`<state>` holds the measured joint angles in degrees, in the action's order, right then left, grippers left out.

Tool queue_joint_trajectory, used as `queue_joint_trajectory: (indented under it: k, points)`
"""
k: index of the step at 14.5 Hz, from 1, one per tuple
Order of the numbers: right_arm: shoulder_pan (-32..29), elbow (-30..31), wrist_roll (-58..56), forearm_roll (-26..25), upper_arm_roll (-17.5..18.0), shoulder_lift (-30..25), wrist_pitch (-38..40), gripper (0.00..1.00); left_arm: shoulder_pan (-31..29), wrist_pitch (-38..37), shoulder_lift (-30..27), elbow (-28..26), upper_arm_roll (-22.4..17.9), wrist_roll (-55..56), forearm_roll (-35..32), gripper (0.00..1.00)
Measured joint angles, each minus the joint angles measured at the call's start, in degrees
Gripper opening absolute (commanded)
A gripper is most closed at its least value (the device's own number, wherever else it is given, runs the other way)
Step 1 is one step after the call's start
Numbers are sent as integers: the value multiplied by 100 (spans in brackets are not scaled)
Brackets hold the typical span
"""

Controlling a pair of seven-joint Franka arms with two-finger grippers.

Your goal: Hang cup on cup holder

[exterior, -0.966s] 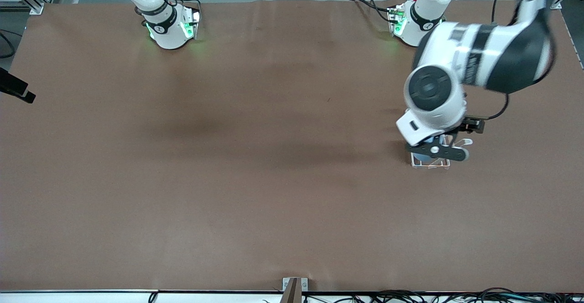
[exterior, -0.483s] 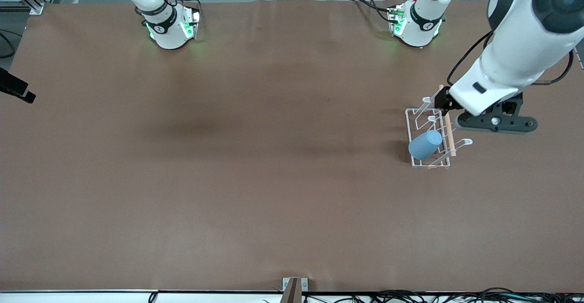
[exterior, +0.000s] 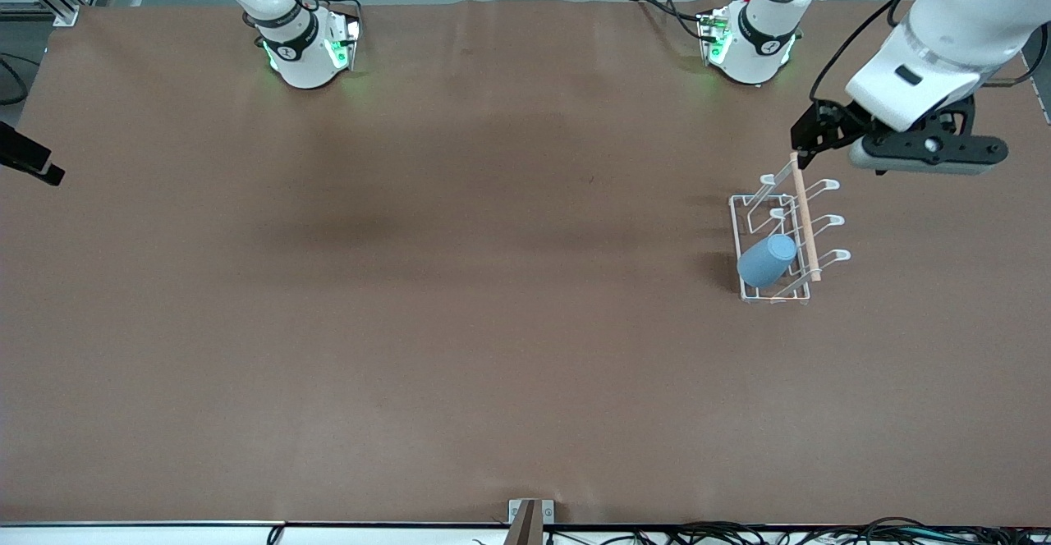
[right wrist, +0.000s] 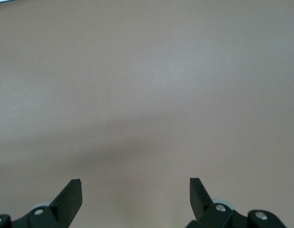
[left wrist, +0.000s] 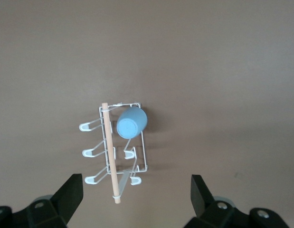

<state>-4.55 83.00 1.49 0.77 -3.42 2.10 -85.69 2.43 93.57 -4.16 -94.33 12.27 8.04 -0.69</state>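
Now the cup hangs mouth-down on a prong of the cup holder at the rack's end nearer the front camera, tilted, its closed bottom pointing up and toward the left arm's end; the rack's wooden rod runs near-to-far; the left gripper hovers released above the rack; the right gripper, waiting, is spread over bare table.

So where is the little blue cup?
The small light-blue plastic cup hangs on a prong of the white wire rack, toward the left arm's end of the table.

One cup, one cup holder, two claws.
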Motion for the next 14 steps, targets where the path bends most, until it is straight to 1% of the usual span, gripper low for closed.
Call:
queue_joint_trajectory:
  k: [3, 5, 6, 11, 13, 14]
  points:
    - [0, 0, 0, 0, -2, 0, 1, 100, 2, 31, -150, -95, -429, -459, 221, 100]
    - [0, 1, 0, 0, -4, 0, 1, 100, 3, 97, -134, -58, -717, -618, 330, 100]
    - [0, 1, 0, 0, -4, 0, 1, 100, 4, 97, -99, 24, -785, -650, 348, 100]
    - [0, 1, 0, 0, -7, 0, 1, 100, 78, -31, 140, 614, -812, -615, 348, 100]
    - [0, 1, 0, 0, -8, 0, 7, 100, 70, -126, 165, 707, -829, -603, 348, 100]
    - [0, 1, 0, 0, -9, 0, 19, 100, 70, -295, 166, 722, -833, -543, 348, 100]
